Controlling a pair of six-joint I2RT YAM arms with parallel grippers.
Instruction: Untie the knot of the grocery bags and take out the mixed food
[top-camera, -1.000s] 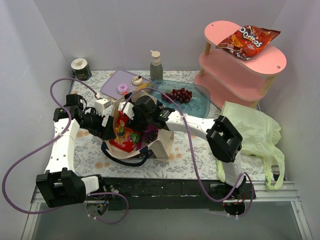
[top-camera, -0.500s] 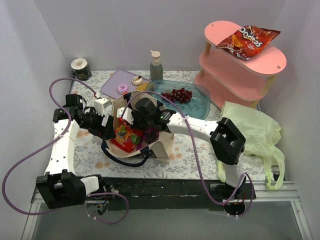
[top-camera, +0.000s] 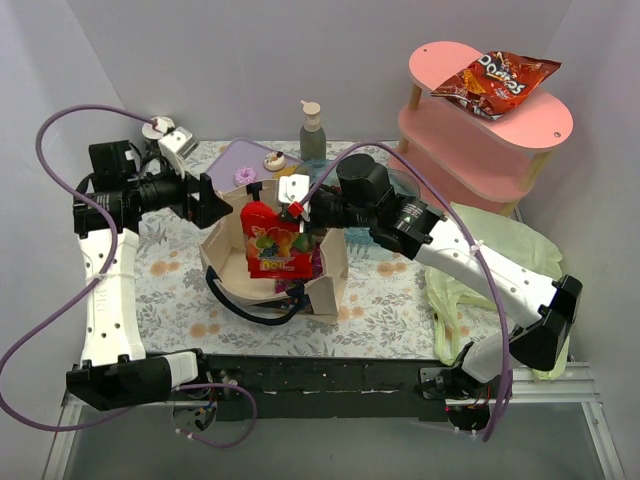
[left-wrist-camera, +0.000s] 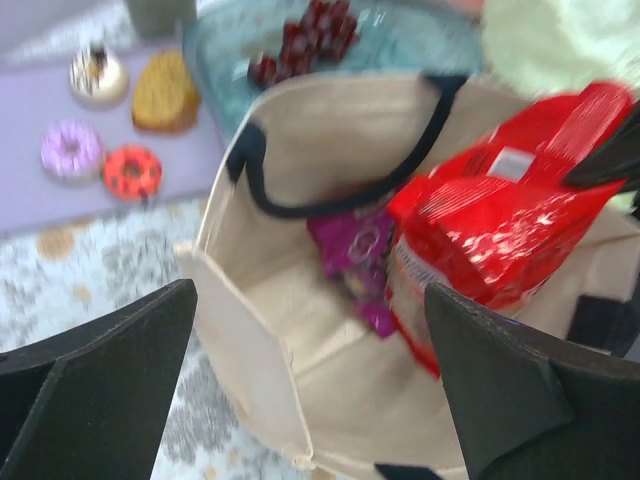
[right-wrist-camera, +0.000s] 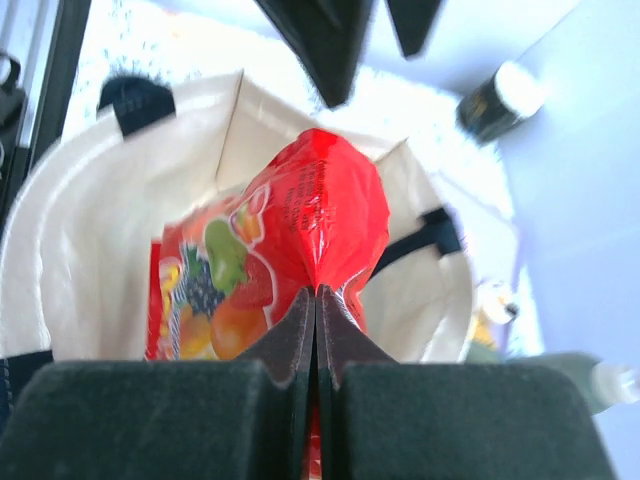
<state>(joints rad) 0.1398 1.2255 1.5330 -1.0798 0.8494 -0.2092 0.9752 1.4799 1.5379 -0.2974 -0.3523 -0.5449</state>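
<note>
The beige canvas tote (top-camera: 335, 282) stands open mid-table. My right gripper (top-camera: 299, 210) is shut on the top seam of a red fruit-print snack packet (top-camera: 275, 243), which hangs over the tote's mouth. In the right wrist view the fingers (right-wrist-camera: 317, 295) pinch the packet (right-wrist-camera: 310, 210). My left gripper (top-camera: 212, 204) hovers open at the tote's left rim, holding nothing. A purple packet (left-wrist-camera: 358, 252) lies inside the tote (left-wrist-camera: 300, 130). Grapes (left-wrist-camera: 312, 35) lie in the blue tray. The pale-green bag (top-camera: 505, 260) lies slack at the right; no knot shows. Doritos (top-camera: 495, 80) rest on the shelf.
The pink three-tier shelf (top-camera: 480, 140) stands at the back right. The clear blue tray (top-camera: 405, 190) sits behind the tote, a pump bottle (top-camera: 312, 130) behind that. A purple board (top-camera: 232, 165) with doughnuts (left-wrist-camera: 72, 150) lies at the back left.
My right gripper shut on the red packet inside the tote and lifted it up above the opening. My left gripper rose, opening wider.
</note>
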